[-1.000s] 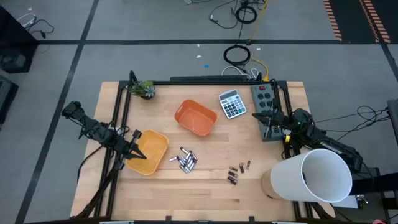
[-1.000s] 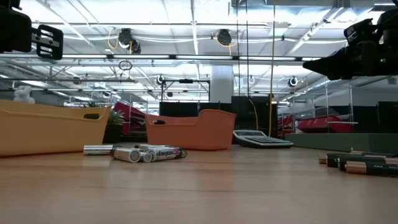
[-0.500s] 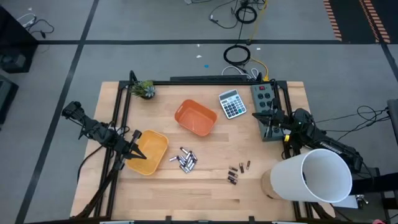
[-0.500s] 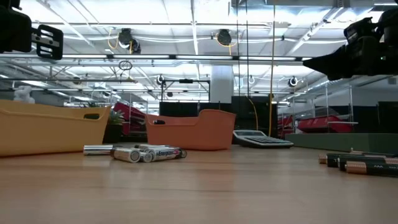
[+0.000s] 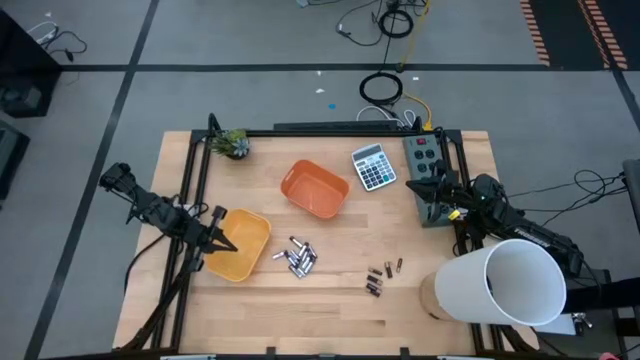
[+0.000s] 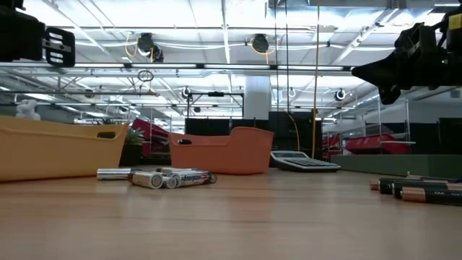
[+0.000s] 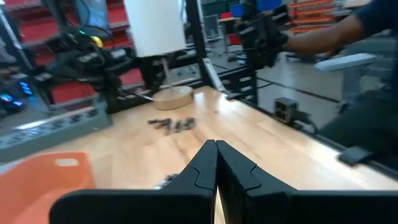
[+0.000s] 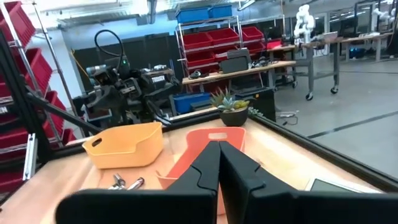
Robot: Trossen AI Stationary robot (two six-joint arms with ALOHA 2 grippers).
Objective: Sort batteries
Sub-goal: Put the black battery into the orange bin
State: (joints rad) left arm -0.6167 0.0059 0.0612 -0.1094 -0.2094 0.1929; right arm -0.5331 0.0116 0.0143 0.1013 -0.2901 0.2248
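Several silvery-grey batteries [image 5: 300, 257] lie in a loose heap on the wood near the table's middle, also seen in the low view [image 6: 162, 177]. A few thinner dark batteries [image 5: 380, 277] with coppery ends lie to their right [image 6: 415, 190]. A yellow bin [image 5: 243, 245] and an orange bin [image 5: 314, 189] stand on the table. My left gripper [image 5: 228, 243] hovers shut over the yellow bin's left edge [image 7: 216, 144]. My right gripper [image 5: 420, 185] hovers shut near the table's right edge [image 8: 219, 144], above a grey power strip.
A calculator [image 5: 373, 166] lies to the right of the orange bin, a grey power strip [image 5: 425, 170] at the right edge, a small potted plant [image 5: 233, 143] at the far left corner. A large white cylinder [image 5: 505, 285] on a round wooden base stands at the near right corner.
My right gripper has tipped a little while staying above the table's right side. The batteries and bins have kept their places.
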